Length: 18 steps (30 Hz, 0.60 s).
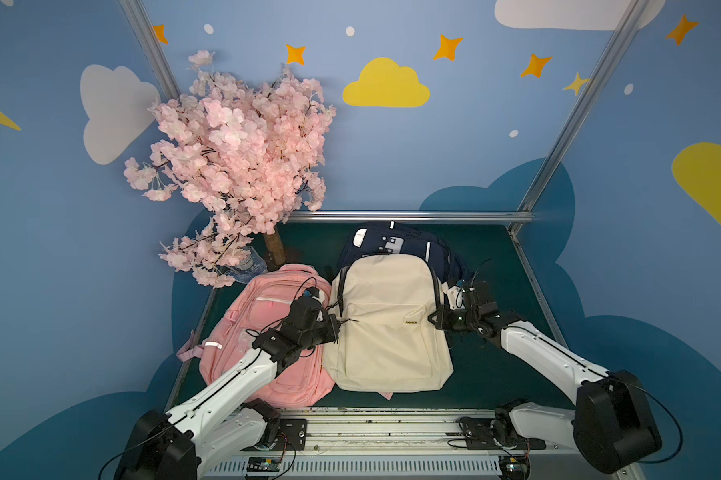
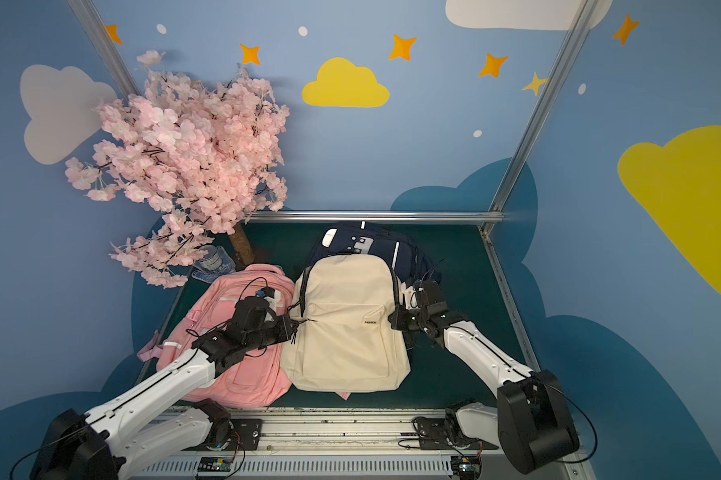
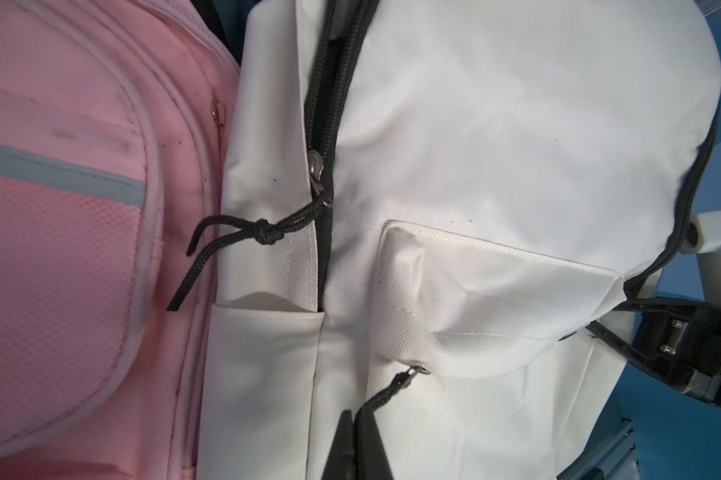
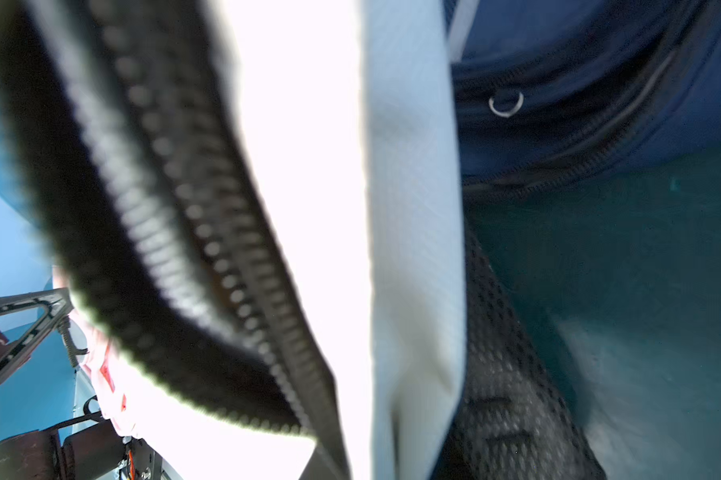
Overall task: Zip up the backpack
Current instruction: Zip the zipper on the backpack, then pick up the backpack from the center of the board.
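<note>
The cream backpack [image 1: 386, 332] [image 2: 346, 332] lies flat in the middle of the green mat. My left gripper [image 1: 337, 326] [image 3: 356, 415] is at its left edge, shut on the black pull cord [image 3: 386, 390] of the front pocket's slider [image 3: 421, 368]. The main zipper's slider [image 3: 315, 166], with a knotted cord [image 3: 263, 239], sits partway up the left side, and the teeth [image 3: 329, 83] gape beyond it. My right gripper [image 1: 435, 318] [image 2: 392, 320] pinches the bag's right edge beside the zipper. In the right wrist view blurred zipper tape [image 4: 184, 249] and cream fabric [image 4: 413, 249] hide the jaws.
A pink backpack [image 1: 263, 332] lies against the cream one's left side, under my left arm. A navy backpack [image 1: 396, 245] lies behind, partly beneath it. A pink blossom tree [image 1: 234, 158] and a water bottle [image 1: 248, 264] stand at the back left. Metal rails [image 1: 408, 216] edge the mat.
</note>
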{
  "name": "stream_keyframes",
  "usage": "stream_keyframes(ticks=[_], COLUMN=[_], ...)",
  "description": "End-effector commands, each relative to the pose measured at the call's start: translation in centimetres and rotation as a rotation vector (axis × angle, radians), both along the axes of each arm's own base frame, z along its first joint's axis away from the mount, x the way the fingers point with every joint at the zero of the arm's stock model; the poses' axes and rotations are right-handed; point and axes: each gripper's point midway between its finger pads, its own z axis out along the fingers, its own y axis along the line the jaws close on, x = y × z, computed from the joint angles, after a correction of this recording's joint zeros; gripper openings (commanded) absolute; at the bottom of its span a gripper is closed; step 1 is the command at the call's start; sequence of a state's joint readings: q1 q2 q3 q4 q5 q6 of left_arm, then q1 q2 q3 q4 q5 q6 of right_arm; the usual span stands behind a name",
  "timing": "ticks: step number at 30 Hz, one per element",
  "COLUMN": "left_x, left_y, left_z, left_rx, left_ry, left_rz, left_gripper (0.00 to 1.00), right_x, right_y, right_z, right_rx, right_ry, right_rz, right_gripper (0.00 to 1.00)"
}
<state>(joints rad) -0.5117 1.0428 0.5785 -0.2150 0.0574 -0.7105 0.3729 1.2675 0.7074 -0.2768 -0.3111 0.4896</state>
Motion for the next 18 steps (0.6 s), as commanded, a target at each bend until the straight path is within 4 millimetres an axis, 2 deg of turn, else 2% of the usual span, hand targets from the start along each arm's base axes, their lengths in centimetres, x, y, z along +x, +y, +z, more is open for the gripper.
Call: stream_keyframes(ticks=[1, 3, 5, 7, 11, 14, 18], left_x=[-0.7, -0.7, -0.6, -0.3, 0.7, 1.9, 3.4], left_y=[2.0, 2.0, 2.5, 3.4, 4.7, 3.7, 2.1], left_z=[-2.3, -1.8, -0.9, 0.2, 1.7, 2.3, 1.5], left_rx=[0.100, 0.100, 0.105, 0.104, 0.051, -0.027, -0.077], left_ry=[0.087, 0.080, 0.061, 0.032, 0.012, 0.013, 0.029], left_rz=[0.040, 0.027, 0.031, 0.046, 0.056, 0.023, -0.020], left_gripper=[0.13, 0.24, 0.36, 0.46, 0.62, 0.70, 0.72], right_x=[2.2, 1.9, 1.6, 1.3, 0.2, -0.6, -1.4], right_y=[-3.4, -3.6, -3.8, -3.5, -1.9, 0.0, 2.5], right_z=[0.9, 1.4, 2.2, 3.2, 4.6, 4.4, 2.8], right_rx=[-0.108, -0.133, -0.160, -0.169, -0.246, -0.243, -0.182], right_ry=[-0.007, 0.007, 0.005, -0.027, -0.080, -0.086, -0.053], right_rz=[-0.132, -0.101, -0.085, -0.042, 0.043, 0.101, 0.141], right_gripper=[0.25, 0.44, 0.59, 0.66, 0.70, 0.70, 0.68])
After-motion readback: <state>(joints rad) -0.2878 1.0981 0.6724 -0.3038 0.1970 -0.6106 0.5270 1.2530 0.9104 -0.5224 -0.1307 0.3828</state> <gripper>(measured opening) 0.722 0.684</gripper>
